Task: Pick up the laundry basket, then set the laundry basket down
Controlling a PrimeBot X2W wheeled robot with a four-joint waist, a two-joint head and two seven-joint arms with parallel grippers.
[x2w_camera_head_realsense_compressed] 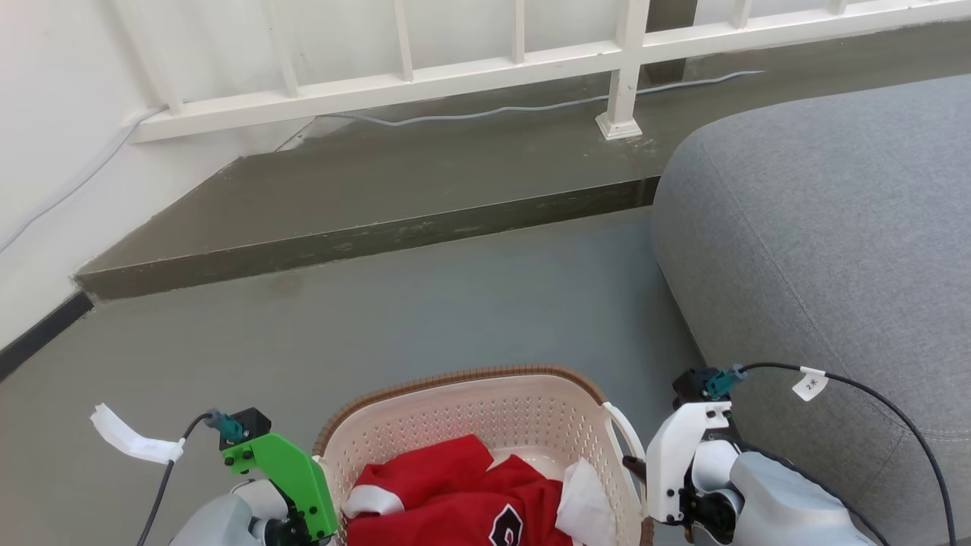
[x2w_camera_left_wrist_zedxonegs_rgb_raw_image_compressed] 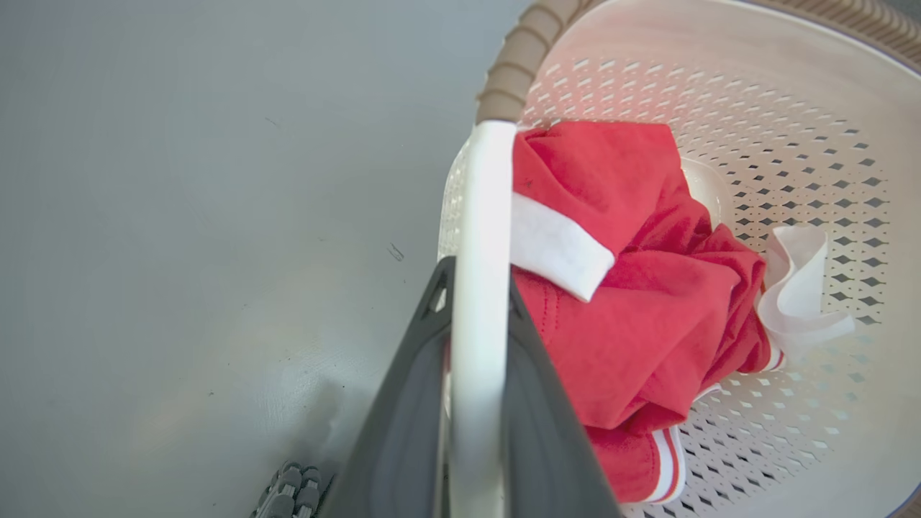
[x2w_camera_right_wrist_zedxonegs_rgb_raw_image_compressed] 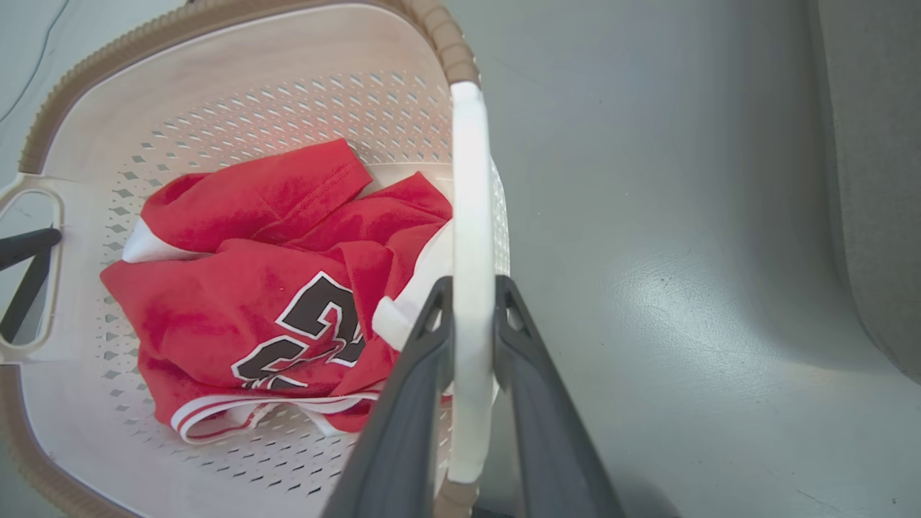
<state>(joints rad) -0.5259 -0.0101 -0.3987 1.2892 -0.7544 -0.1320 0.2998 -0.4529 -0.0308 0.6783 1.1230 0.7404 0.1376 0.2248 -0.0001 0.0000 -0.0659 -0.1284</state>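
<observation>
Basket [x2w_camera_head_realsense_compressed: 485, 413] is low at six o'clock, dead between your arms. Left gripper [x2w_camera_left_wrist_zedxonegs_rgb_raw_image_compressed: 478, 280] is pinched tight on the nine o'clock handle [x2w_camera_left_wrist_zedxonegs_rgb_raw_image_compressed: 482, 208], right gripper [x2w_camera_right_wrist_zedxonegs_rgb_raw_image_compressed: 473, 288] likewise at three. Move both together, level.

Crumpled red jersey [x2w_camera_head_realsense_compressed: 447, 485] with white trim and a black number edged in white, a white cloth [x2w_camera_head_realsense_compressed: 584, 504] bunched just beside it. Ahead, smooth grey floor [x2w_camera_head_realsense_compressed: 455, 318], rising farther back to a darker raised step [x2w_camera_head_realsense_compressed: 425, 182]. On the step, a white railing [x2w_camera_head_realsense_compressed: 455, 76] with thin upright bars and one thicker post [x2w_camera_head_realsense_compressed: 622, 83], a pale grey cable [x2w_camera_head_realsense_compressed: 485, 114] trailing along its foot. To the left, white wall [x2w_camera_head_realsense_compressed: 61, 114] with a black baseboard [x2w_camera_head_realsense_compressed: 38, 330]; to the right, a big grey fabric sofa [x2w_camera_head_realsense_compressed: 819, 227] resting on the floor.
</observation>
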